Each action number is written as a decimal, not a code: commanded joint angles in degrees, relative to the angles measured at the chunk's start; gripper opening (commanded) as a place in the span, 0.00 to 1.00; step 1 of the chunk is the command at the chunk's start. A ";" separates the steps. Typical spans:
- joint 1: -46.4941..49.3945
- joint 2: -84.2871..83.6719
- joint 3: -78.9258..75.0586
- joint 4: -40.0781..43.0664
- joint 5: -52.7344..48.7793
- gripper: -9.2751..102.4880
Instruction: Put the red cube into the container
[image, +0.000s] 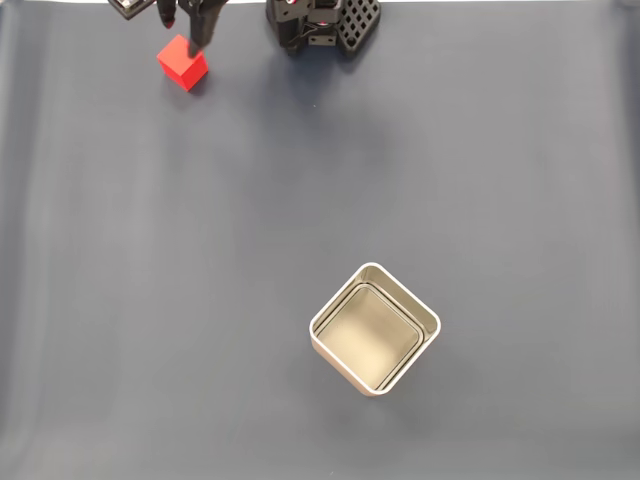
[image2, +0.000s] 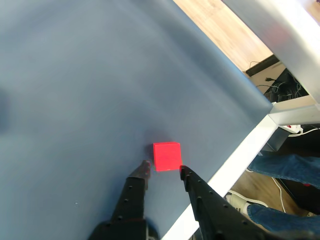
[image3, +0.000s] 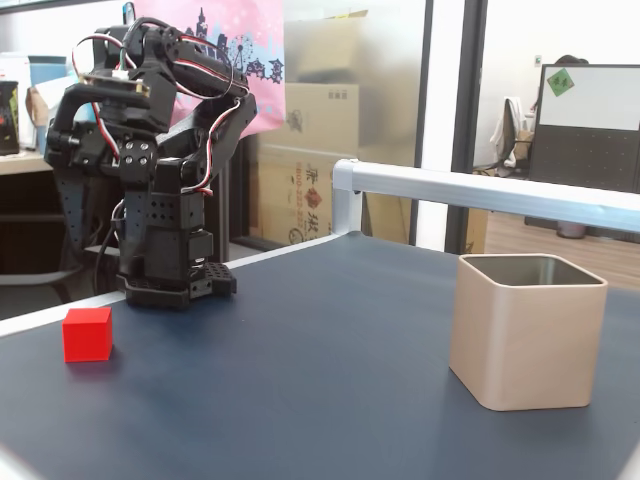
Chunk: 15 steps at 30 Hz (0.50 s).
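Observation:
The red cube (image: 182, 62) sits on the dark blue table near the far left edge in a fixed view, and near the left front in another fixed view (image3: 87, 333). My gripper (image: 184, 24) hovers above it, open, holding nothing. In the wrist view the gripper (image2: 164, 169) has its two black fingertips on either side of the near edge of the cube (image2: 167, 156). The container (image: 375, 328), a cream square tin, stands empty and far from the cube, at the right in the side-on fixed view (image3: 525, 335).
The arm's black base (image: 322, 25) stands at the table's far edge. A metal rail (image3: 480, 195) runs along one side. In the wrist view the table edge (image2: 235, 165) lies close to the cube, with a person's legs (image2: 280, 167) beyond it.

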 joint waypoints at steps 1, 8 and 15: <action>1.23 0.79 0.70 -3.78 -2.29 0.28; 2.20 -1.93 2.72 -11.16 -5.80 0.37; 2.81 -3.69 4.04 -12.39 -7.82 0.43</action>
